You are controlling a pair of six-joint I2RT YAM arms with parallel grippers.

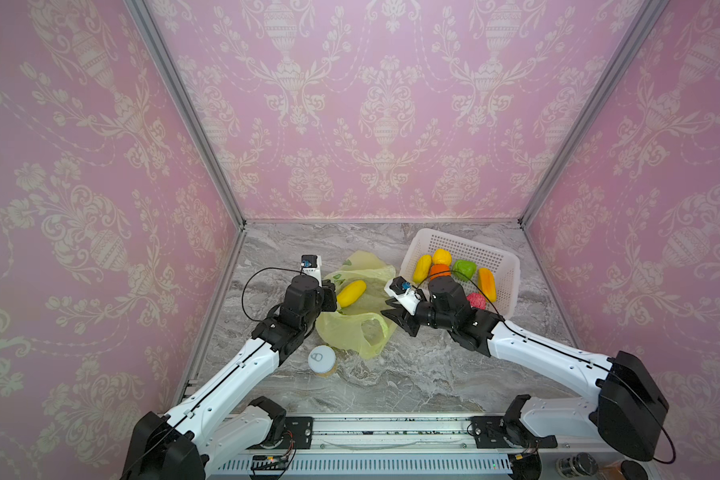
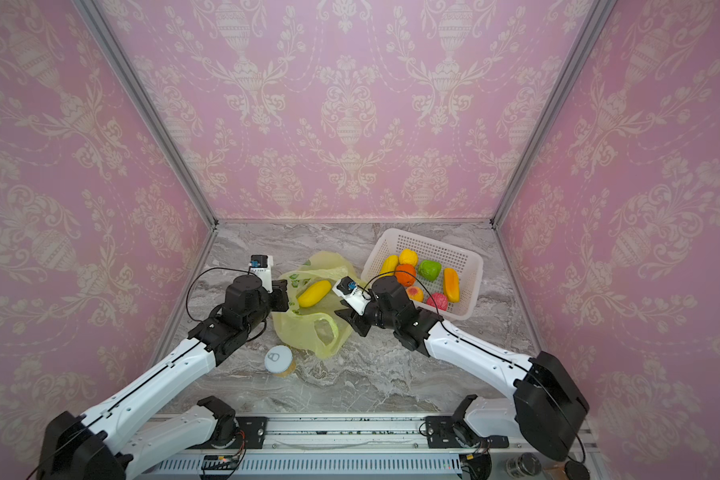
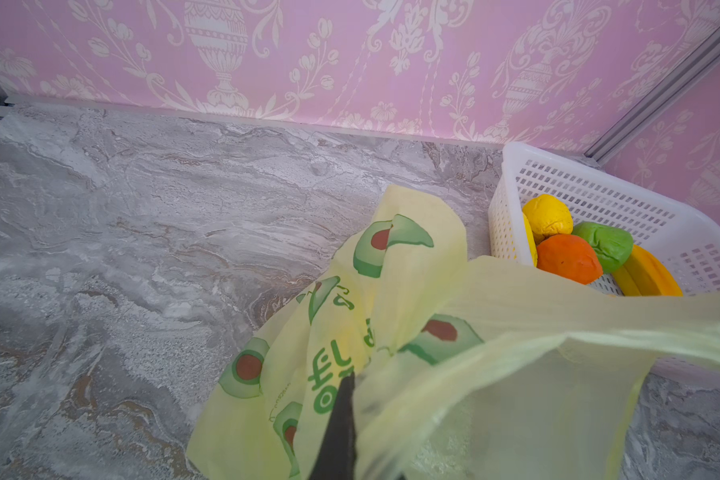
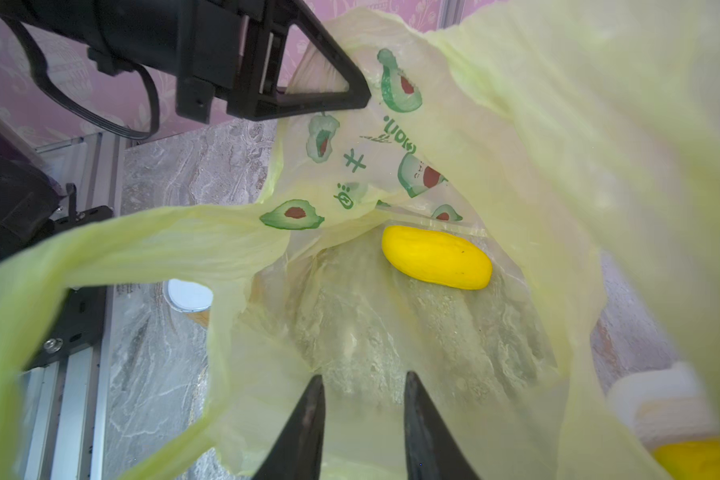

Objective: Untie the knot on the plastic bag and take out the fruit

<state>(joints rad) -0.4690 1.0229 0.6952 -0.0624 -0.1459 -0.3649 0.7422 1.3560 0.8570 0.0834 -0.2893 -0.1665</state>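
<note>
The task looks nearly done. No knot shows anywhere on the bag (image 1: 350, 332): it lies slack on the table (image 1: 433, 374) with its mouth gaping and one handle loop (image 1: 371, 329) loose, so I judge the untying finished. Seven fruits (image 2: 429, 270) sit in the white basket (image 2: 433, 245) just beside the bag: two yellow, one orange, one green, one orange-yellow, one peach and one pink-red. A single long yellow fruit (image 4: 436, 257) lies inside the bag on its lower film, in plain sight through the mouth in both top views, and it appears to be the only one not yet out. The left claw (image 3: 350, 386) is closed tight on the printed edge of the bag, holding that side of the mouth up. The right claw (image 4: 362, 376) hangs at the mouth, aimed toward the yellow fruit but well short of it, its jaws partly apart with nothing clamped between them as far as the wrist view shows. What is left, I judge, is to reach in, take that last fruit and carry it to the basket.
</note>
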